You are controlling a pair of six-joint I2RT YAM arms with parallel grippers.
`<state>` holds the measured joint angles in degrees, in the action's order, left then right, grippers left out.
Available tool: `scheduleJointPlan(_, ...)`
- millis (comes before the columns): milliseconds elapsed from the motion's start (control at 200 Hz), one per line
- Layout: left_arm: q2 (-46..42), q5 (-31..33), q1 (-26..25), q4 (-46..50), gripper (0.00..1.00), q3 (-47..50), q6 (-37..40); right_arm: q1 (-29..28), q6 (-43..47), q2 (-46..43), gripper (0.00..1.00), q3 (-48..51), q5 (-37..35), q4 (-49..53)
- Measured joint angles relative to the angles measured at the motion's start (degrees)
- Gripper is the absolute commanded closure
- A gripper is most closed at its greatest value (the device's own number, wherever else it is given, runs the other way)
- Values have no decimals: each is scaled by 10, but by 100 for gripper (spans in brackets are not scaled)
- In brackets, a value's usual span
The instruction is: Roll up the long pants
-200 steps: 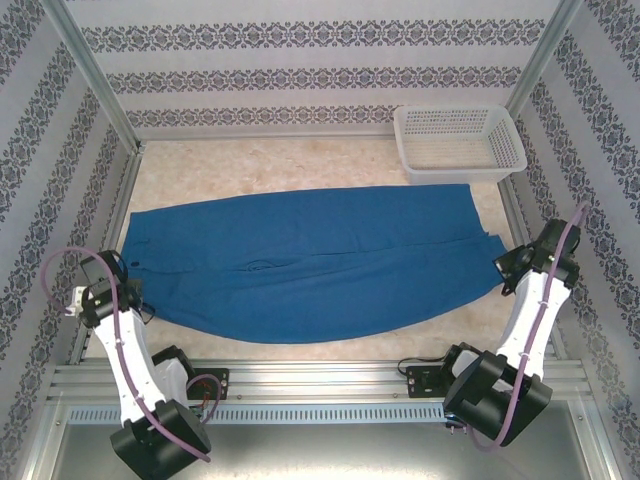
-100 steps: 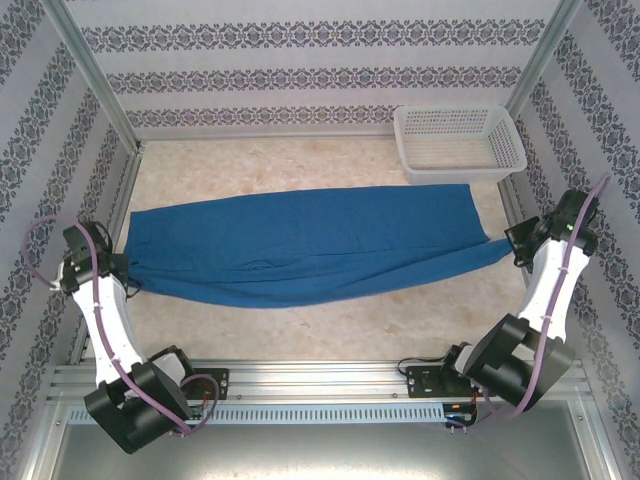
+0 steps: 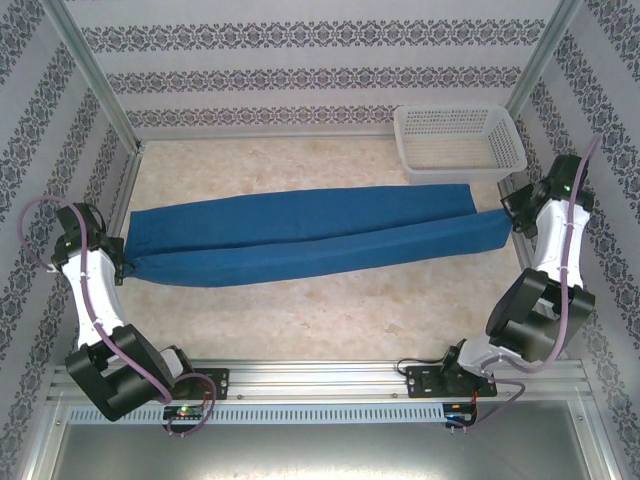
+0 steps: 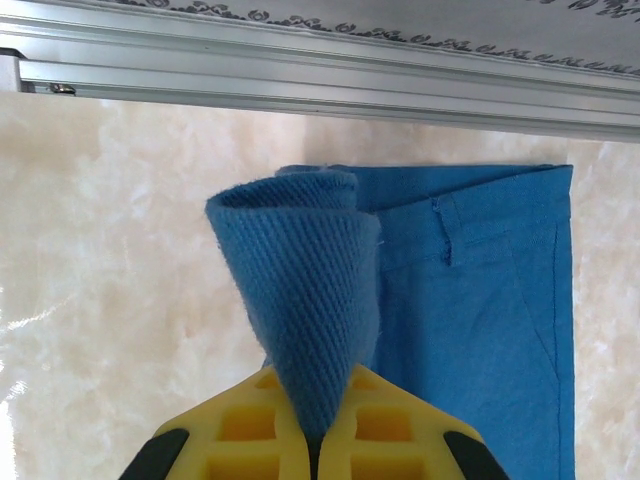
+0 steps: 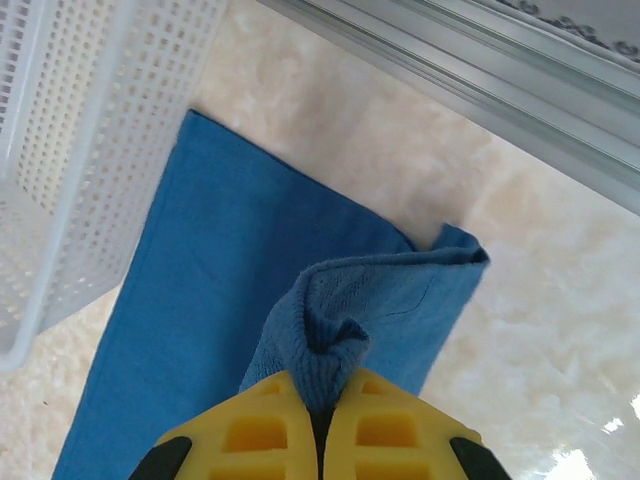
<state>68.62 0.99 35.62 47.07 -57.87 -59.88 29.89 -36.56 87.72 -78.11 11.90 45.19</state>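
Folded lengthwise, pants [image 3: 310,235] lie across the tabletop [image 3: 300,320], 9 to 3 o'clock; left tool [image 4: 312,435] clenched on waist corner, right tool [image 5: 322,415] clenched on cuff end. Likely soft, light, floppy; best pinched at edges.

The left pincer [image 4: 313,440] pinches a raised fold of the long pants [image 4: 470,330].

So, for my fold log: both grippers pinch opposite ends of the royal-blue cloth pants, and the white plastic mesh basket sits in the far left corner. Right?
Not quite: the white plastic mesh basket sits in the far right corner, as the top external view shows. The left gripper and right gripper do pinch opposite ends of the royal-blue cloth pants.
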Motion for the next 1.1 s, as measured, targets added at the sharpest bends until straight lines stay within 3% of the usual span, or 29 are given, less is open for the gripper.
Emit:
scheduleJointPlan(255,54,-17,-1,-21,100,-34,0,-42,3,101,100,-111,-5,5)
scheduleJointPlan(1099,260,-97,-14,-118,100,-135,23,-81,38,256,100,-248,-36,39)
